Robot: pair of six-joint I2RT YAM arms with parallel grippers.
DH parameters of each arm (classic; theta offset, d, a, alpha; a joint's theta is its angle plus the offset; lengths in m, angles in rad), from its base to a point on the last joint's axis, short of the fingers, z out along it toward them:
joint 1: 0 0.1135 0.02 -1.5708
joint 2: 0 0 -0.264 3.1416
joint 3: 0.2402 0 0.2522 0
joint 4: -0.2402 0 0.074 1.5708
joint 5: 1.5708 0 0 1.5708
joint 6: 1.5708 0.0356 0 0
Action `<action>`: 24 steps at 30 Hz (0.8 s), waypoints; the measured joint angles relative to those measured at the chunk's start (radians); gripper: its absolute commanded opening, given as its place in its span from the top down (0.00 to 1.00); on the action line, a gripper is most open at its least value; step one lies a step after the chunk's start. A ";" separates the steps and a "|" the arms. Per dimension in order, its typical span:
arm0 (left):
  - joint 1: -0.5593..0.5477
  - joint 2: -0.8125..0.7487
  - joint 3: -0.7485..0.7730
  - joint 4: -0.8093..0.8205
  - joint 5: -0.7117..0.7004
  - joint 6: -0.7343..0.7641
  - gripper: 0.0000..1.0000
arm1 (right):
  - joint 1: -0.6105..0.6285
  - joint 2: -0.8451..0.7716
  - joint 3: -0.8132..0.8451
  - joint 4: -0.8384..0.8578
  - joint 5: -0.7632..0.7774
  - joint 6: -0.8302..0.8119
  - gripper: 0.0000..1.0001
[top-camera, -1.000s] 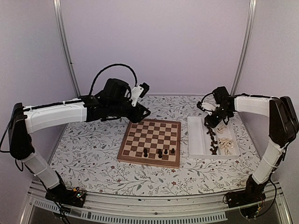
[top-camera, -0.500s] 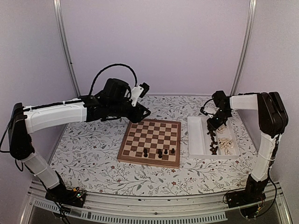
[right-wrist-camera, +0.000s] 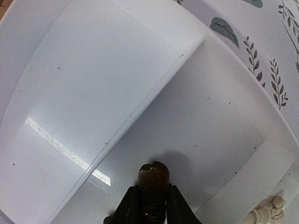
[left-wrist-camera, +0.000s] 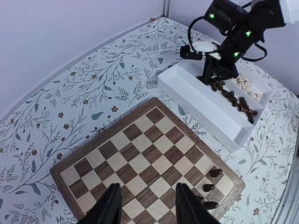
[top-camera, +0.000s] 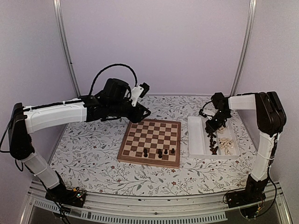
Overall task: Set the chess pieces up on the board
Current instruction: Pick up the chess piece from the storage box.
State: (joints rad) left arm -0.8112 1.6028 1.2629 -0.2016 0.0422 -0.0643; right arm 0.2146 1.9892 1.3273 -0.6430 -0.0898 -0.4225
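Pointing its rounded head out past the fingertips, a dark piece [right-wrist-camera: 153, 175] is clamped between the two narrowly set fingers of the right gripper [right-wrist-camera: 150, 193]. Its long axis runs in line with them. It hangs over the white floor of the tray [right-wrist-camera: 93, 93], just beside an inner divider; whether it touches that floor cannot be told. Compared with a second ago, the right arm's elbow has swung in from the right edge of the table [top-camera: 93, 149], while its gripper stays over the far part of the tray. The left arm and the pieces on the board [top-camera: 150, 142] have not moved. The tray lies near the table's right edge, just beside the board. One strip of it holds a heap of dark pieces [top-camera: 213, 142], and the compartment nearest the right edge holds cream pieces [top-camera: 227, 144]. A few dark pieces stand upright along the board's near edge. The left gripper [left-wrist-camera: 147, 205] hovers above the board's far edge, partly open and holding nothing.
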 measured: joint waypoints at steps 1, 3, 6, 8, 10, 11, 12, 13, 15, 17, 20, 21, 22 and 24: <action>0.000 0.000 0.000 0.000 0.001 0.000 0.57 | 0.000 -0.005 -0.006 0.000 -0.005 0.001 0.84; 0.000 0.000 0.000 0.000 0.002 0.000 0.57 | 0.000 -0.022 -0.021 -0.004 -0.019 0.001 0.87; 0.000 0.000 0.000 0.000 0.005 0.000 0.57 | 0.000 -0.082 -0.062 -0.015 -0.052 -0.003 0.89; 0.000 0.000 0.000 0.002 0.014 -0.004 0.57 | 0.000 -0.155 -0.089 -0.021 -0.092 -0.017 0.90; 0.000 0.000 -0.002 0.006 0.031 -0.016 0.57 | 0.000 -0.235 -0.113 -0.009 -0.135 -0.037 0.91; 0.000 0.000 -0.003 0.011 0.041 -0.022 0.57 | 0.000 -0.283 -0.128 0.003 -0.159 -0.048 0.91; 0.000 0.001 -0.004 0.017 0.056 -0.035 0.57 | 0.000 -0.320 -0.140 0.012 -0.179 -0.057 0.91; 0.000 0.002 -0.006 0.027 0.071 -0.047 0.58 | 0.000 -0.362 -0.153 0.023 -0.204 -0.070 0.91; 0.002 0.008 -0.010 0.060 0.117 -0.088 0.58 | 0.000 -0.422 -0.171 0.045 -0.255 -0.092 0.91; 0.003 0.023 -0.010 0.110 0.175 -0.141 0.58 | 0.000 -0.467 -0.193 0.073 -0.313 -0.112 0.91; -0.004 0.067 -0.004 0.192 0.243 -0.231 0.58 | 0.000 -0.510 -0.224 0.092 -0.377 -0.131 0.90; -0.007 0.089 0.005 0.216 0.256 -0.258 0.58 | 0.000 -0.520 -0.231 0.094 -0.395 -0.139 0.90; -0.012 0.115 0.018 0.238 0.265 -0.282 0.58 | 0.000 -0.529 -0.237 0.096 -0.412 -0.145 0.90; -0.027 0.170 0.053 0.281 0.275 -0.320 0.59 | 0.000 -0.544 -0.249 0.101 -0.440 -0.157 0.90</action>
State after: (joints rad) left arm -0.8383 1.7729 1.3155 0.0792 0.3176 -0.3847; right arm 0.2146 1.4448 1.0779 -0.5415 -0.5297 -0.5793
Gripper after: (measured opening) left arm 0.419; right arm 0.153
